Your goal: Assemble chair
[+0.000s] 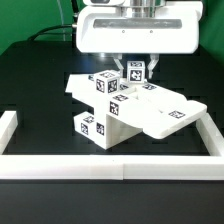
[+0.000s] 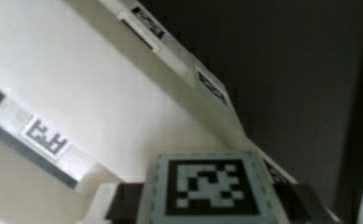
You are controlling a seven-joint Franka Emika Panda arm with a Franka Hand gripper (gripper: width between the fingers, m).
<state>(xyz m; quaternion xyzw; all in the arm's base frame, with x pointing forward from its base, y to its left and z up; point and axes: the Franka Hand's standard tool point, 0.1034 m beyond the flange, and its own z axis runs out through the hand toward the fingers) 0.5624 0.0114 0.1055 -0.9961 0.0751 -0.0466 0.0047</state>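
Black table [image 1: 35, 85]; chair [image 1: 125, 112] beneath gripper [image 1: 133, 68]

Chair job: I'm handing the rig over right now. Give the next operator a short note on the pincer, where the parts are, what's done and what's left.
Pincer: down over the parts pile, closed on a small tagged block; the wrist view shows that block between the fingers.
Parts: the white chair pieces sit clustered mid-table, a flat panel on the exterior view's right, chunky tagged blocks on its left. The white border wall runs in front of them.
Done: some pieces look joined or stacked; which joints are seated cannot be told.
Left: screw the held block tight, then finish the chair.
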